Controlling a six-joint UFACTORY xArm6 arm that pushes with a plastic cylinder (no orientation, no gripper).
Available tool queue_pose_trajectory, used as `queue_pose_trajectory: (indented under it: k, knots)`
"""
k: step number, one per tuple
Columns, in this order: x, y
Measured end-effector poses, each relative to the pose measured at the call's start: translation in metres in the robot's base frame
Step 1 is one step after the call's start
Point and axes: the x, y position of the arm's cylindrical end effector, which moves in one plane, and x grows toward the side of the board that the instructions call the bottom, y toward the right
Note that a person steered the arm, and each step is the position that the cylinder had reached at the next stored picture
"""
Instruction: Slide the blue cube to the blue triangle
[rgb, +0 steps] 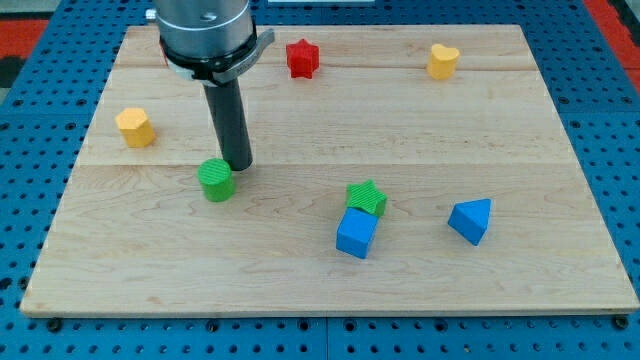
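The blue cube (356, 233) lies on the wooden board at lower middle, touching the green star (367, 197) just above it. The blue triangle (471, 220) lies to the cube's right, apart from it. My tip (238, 166) rests on the board at the left of middle, right beside the upper right edge of the green cylinder (215, 180). The tip is well to the left of the blue cube and a little higher in the view.
A yellow hexagon block (135, 127) sits at the left. A red star (301, 58) sits at top middle and a yellow heart (442, 61) at top right. The wooden board (520, 130) rests on a blue pegboard.
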Motion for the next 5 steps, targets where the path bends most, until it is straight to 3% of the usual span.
queue_pose_trajectory:
  k: [3,4,5]
  knots:
    - [0.118,0.110]
    - [0.112,0.142]
    - [0.087,0.120]
